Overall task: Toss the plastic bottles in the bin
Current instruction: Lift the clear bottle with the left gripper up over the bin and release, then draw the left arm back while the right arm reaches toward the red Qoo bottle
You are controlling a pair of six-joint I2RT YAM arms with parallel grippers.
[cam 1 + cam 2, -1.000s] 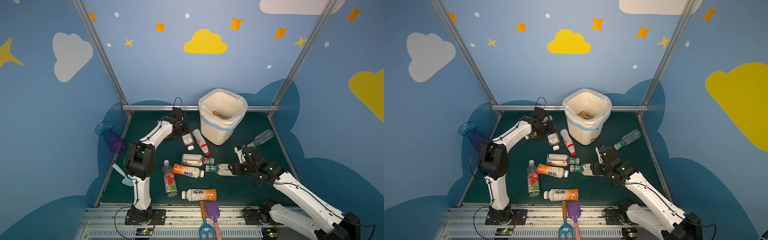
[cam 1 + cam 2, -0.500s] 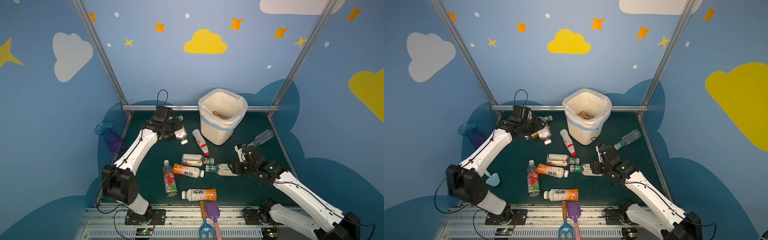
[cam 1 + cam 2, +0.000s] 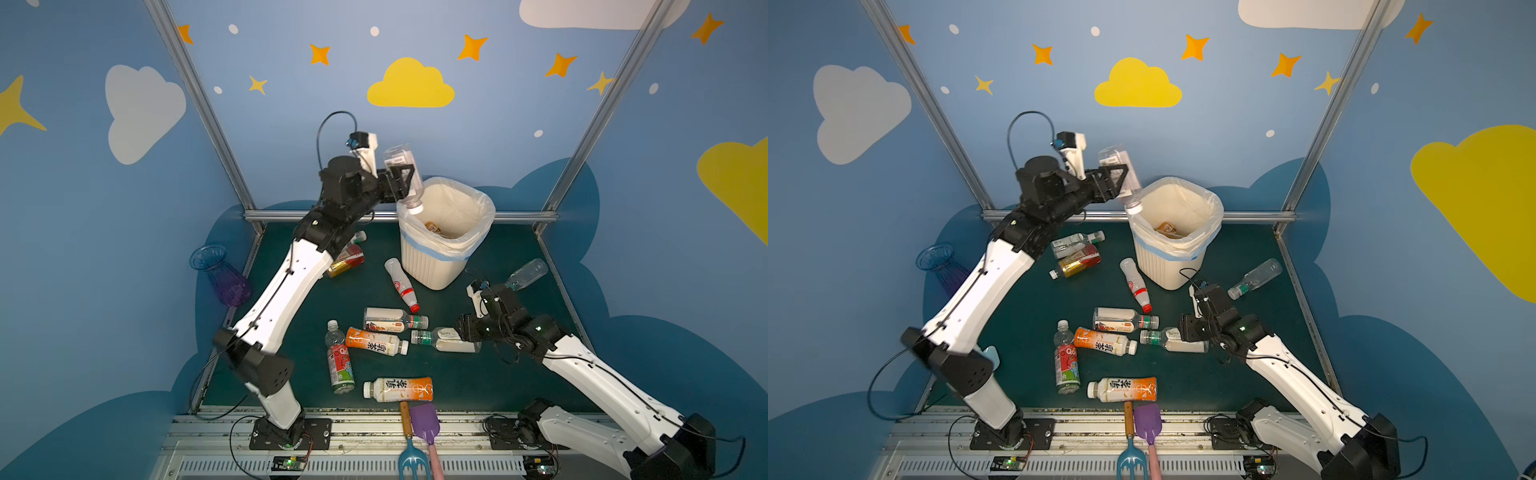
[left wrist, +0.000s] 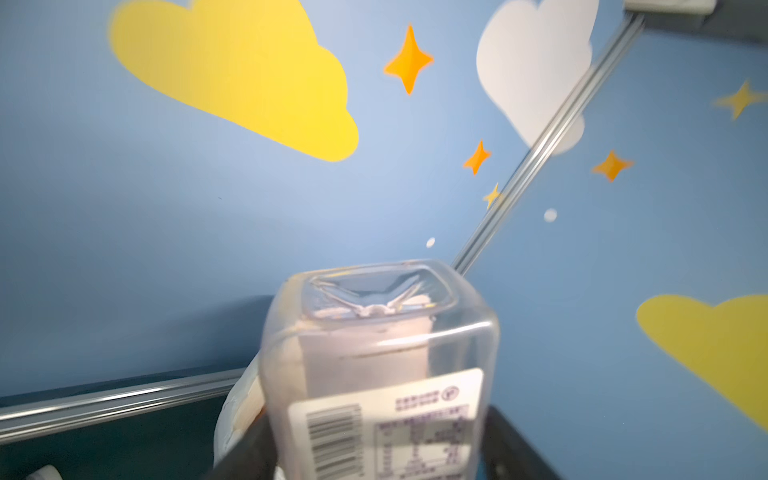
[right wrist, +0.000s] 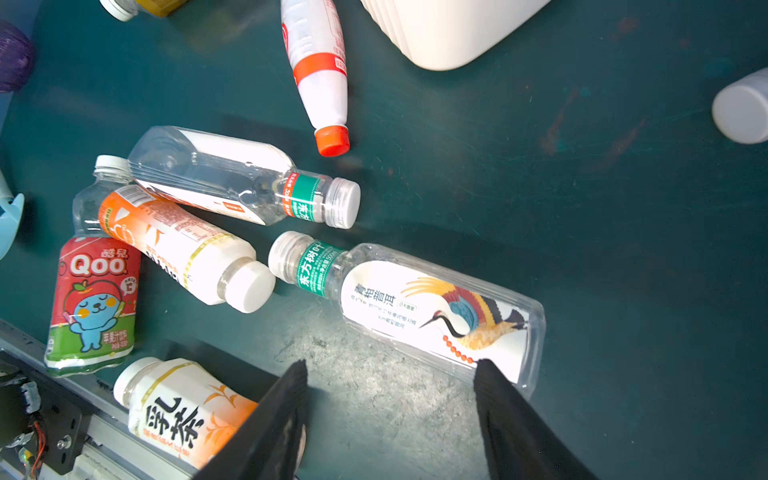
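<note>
The left pincer [image 3: 404,185] carries a clear square bottle [image 3: 399,160] over the left rim of the bin [image 3: 428,270]. Its long axis is steeply tilted, cap down toward the opening. The jaws pinch it. An orange-labelled bottle [image 3: 433,227] lies inside. About nine more lie flat on the counter [image 3: 478,386]. The right pincer [image 5: 388,372] is spread and empty beside the crane-label bottle [image 5: 419,299], whose cap points away from it.
</note>
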